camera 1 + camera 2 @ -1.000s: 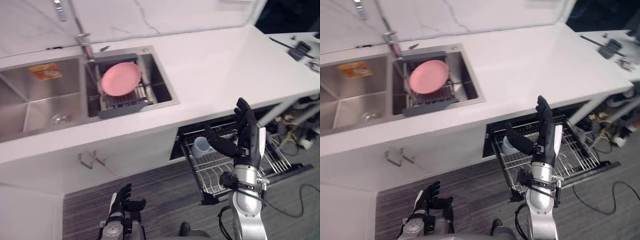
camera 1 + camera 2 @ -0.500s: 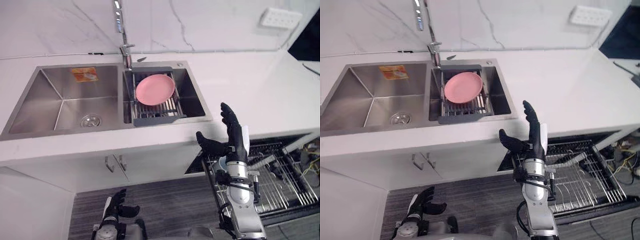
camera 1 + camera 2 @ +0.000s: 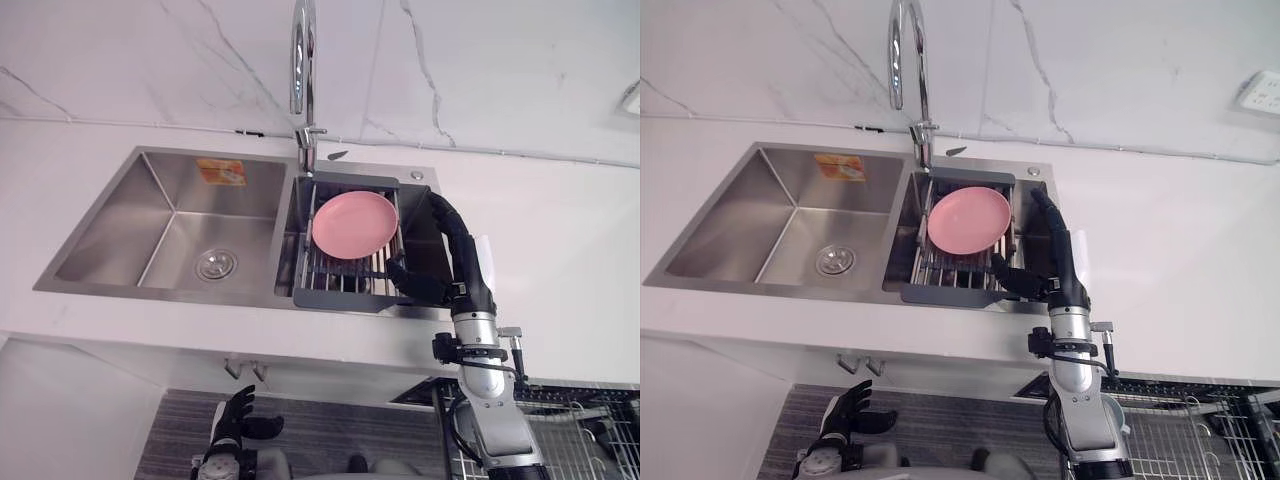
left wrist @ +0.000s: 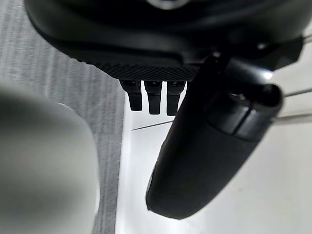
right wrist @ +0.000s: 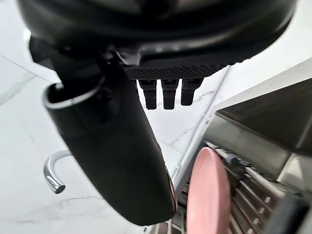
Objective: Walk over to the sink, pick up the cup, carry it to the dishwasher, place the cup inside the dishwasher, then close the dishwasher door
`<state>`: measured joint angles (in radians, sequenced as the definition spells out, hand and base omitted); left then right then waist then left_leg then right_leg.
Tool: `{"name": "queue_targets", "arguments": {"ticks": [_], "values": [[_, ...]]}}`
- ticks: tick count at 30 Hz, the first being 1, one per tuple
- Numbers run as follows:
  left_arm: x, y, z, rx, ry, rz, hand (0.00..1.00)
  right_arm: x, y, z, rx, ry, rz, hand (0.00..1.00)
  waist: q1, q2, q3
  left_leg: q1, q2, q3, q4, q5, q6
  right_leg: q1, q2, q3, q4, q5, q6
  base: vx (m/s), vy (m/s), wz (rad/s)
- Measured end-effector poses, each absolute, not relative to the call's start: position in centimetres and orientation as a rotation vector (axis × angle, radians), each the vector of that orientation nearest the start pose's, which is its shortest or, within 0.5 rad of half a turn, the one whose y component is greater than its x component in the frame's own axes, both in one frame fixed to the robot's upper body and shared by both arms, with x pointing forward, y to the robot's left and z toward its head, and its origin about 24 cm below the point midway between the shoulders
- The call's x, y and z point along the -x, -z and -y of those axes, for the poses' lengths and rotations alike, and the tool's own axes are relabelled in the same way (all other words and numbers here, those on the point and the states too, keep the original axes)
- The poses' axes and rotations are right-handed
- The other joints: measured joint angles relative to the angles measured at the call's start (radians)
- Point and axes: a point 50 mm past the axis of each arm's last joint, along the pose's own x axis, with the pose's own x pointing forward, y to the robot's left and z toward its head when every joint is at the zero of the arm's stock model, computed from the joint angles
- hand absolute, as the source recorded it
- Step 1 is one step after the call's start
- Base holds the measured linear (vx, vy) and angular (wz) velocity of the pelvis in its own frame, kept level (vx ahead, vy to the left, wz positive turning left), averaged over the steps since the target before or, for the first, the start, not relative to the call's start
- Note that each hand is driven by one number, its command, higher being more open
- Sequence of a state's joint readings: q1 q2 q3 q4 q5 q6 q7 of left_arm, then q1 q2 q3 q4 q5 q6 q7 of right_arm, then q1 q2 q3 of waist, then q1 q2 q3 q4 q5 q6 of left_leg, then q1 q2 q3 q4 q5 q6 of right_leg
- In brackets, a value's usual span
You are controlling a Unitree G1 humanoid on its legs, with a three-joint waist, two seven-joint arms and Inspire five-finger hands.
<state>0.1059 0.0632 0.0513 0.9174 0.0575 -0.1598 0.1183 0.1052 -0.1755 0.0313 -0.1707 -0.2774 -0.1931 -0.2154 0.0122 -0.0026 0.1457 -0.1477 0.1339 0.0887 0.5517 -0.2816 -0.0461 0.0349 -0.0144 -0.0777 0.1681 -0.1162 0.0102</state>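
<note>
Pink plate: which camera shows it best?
Left eye view: the pink plate shows its whole face in the sink rack. Right eye view is much the same. Right wrist view catches it edge-on.

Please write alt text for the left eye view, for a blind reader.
The robot's open right hand is raised by the right side of a double sink, where a pink plate leans in a dark rack. Its left hand hangs low.

It is a kitchen: a steel double sink (image 3: 190, 215) with a tall tap (image 3: 298, 50) sits in a white worktop (image 3: 560, 260) beneath a marbled wall (image 3: 150, 60).
</note>
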Motion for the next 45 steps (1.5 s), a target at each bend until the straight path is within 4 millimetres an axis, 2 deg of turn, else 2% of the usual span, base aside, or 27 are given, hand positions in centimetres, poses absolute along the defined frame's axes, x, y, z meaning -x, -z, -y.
{"name": "queue_targets", "arguments": {"ticks": [1, 2, 4, 6, 9, 15, 16, 22, 31, 45], "values": [[-12.5, 14.2, -18.7, -0.129, -0.175, -0.855, 0.90, -23.0, -8.2, 17.8, 0.424, 0.152, 0.312, 0.90, 0.000, 0.020, 0.001, 0.002, 0.000, -0.009, -0.138, 0.065, 0.001, -0.004, 0.006, 0.009, -0.002, 0.000, 0.008, 0.06, 0.169, -0.15], [-12.7, 14.1, -18.9, -0.128, -0.176, -0.848, 0.90, -23.0, -8.1, 17.8, 0.422, 0.153, 0.306, 0.90, 0.007, -0.001, 0.008, 0.023, -0.024, -0.003, -0.183, 0.089, 0.008, -0.006, -0.011, 0.023, -0.019, 0.005, 0.027, 0.06, 0.161, -0.09], [-12.7, 14.1, -19.3, -0.139, -0.175, -0.847, 0.90, -23.0, -8.2, 18.0, 0.430, 0.154, 0.311, 0.90, 0.004, -0.019, 0.007, 0.036, -0.064, 0.000, -0.244, 0.126, 0.026, -0.007, -0.043, 0.027, -0.049, 0.014, 0.042, 0.05, 0.130, 0.10], [-12.8, 14.0, -19.2, -0.137, -0.175, -0.845, 0.90, -23.2, -8.4, 18.0, 0.439, 0.148, 0.318, 0.90, 0.006, -0.011, 0.012, 0.047, -0.080, 0.005, -0.254, 0.128, 0.029, 0.007, -0.058, 0.042, -0.068, 0.021, 0.054, 0.03, 0.106, 0.04], [-12.7, 14.0, -19.8, -0.147, -0.188, -0.849, 0.90, -23.2, -8.1, 17.9, 0.440, 0.132, 0.305, 0.90, 0.014, -0.013, 0.010, 0.090, -0.094, 0.012, -0.314, 0.147, 0.041, 0.018, -0.066, 0.056, -0.082, 0.024, 0.058, 0.01, 0.045, -0.07], [-12.3, 14.3, -19.9, -0.148, -0.188, -0.874, 0.90, -23.3, -6.3, 18.3, 0.472, 0.129, 0.224, 0.90, -0.005, -0.013, 0.009, 0.117, -0.098, 0.018, -0.413, 0.198, 0.037, -0.006, -0.058, 0.076, -0.084, 0.034, 0.059, 0.00, -0.031, -0.10], [-11.8, 14.6, -19.5, -0.168, -0.160, -0.904, 0.90, -23.3, -5.5, 18.4, 0.497, 0.122, 0.183, 0.90, -0.004, -0.026, -0.035, 0.142, -0.106, -0.036, -0.529, 0.265, 0.037, -0.020, -0.047, 0.103, -0.139, 0.080, 0.055, 0.00, 0.000, 0.00], [-11.8, 14.6, -19.5, -0.168, -0.160, -0.904, 0.90, -23.3, -5.4, 18.4, 0.496, 0.122, 0.180, 0.90, -0.004, -0.026, -0.035, 0.145, -0.106, -0.035, -0.529, 0.265, 0.037, -0.019, -0.047, 0.103, -0.138, 0.080, 0.055, 0.00, 0.000, 0.00], [-11.4, 14.8, -19.2, -0.160, -0.160, -0.920, 0.90, -22.5, -3.7, 18.3, 0.499, 0.180, 0.083, 0.90, -0.003, -0.025, -0.045, 0.204, -0.100, -0.013, -0.554, 0.266, 0.037, 0.018, -0.048, 0.117, -0.133, 0.080, 0.056, 0.00, -0.003, -0.05], [-11.3, 14.9, -19.2, -0.159, -0.157, -0.926, 0.90, -22.5, -5.4, 20.2, 0.600, 0.269, 0.142, 0.90, -0.003, -0.022, -0.047, 0.217, -0.106, -0.049, -0.638, 0.319, 0.035, 0.014, -0.058, 0.077, -0.140, 0.077, 0.061, -0.03, -0.013, 0.08]]}}
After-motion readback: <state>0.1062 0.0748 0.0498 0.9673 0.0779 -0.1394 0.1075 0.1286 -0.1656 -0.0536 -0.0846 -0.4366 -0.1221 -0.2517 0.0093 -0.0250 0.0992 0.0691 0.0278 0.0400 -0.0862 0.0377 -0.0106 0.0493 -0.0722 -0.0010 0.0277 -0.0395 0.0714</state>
